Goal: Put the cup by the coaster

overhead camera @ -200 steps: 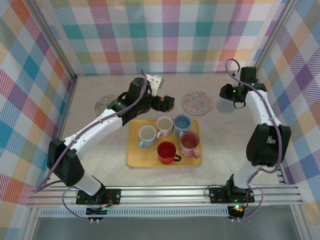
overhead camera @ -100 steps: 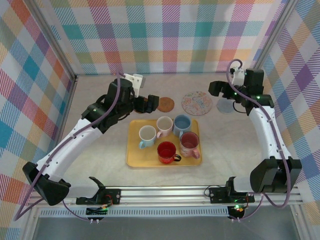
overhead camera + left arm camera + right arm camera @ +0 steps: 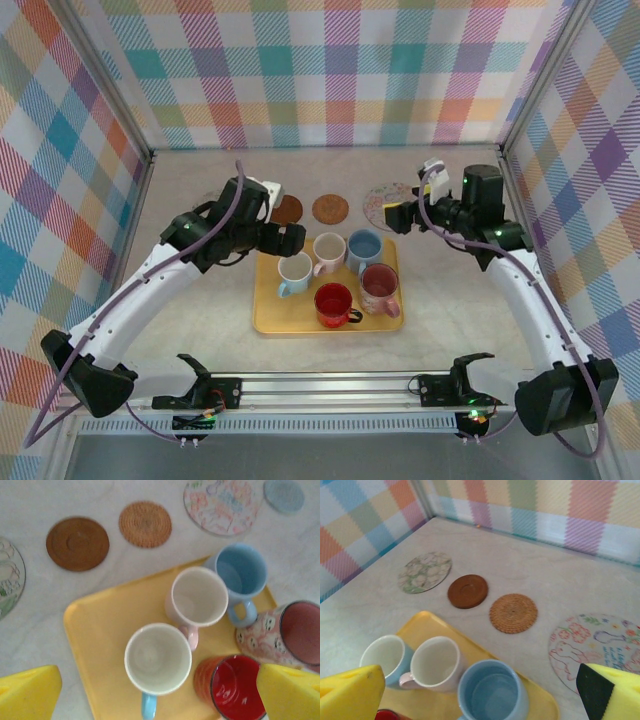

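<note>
5 cups (image 3: pixel 333 300) sitting on yellow rectangular tray (image 3: pixel 97 630). Left gripper (image 3: pixel 288 238), spread and empty, is hovering straight above white ceramic cup with blue handle (image 3: pixel 157 658) (handle pointing toward arm bases). Right gripper (image 3: pixel 398 214), likewise spread, is hanging farther off. Round woven coaster (image 3: pixel 145 524) lying beyond tray.

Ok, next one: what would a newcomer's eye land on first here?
The yellow tray mid-table, crowded with five mugs, the red mug at its near edge. Behind it lies a row of coasters, among them a brown coaster and a woven coaster.
</note>
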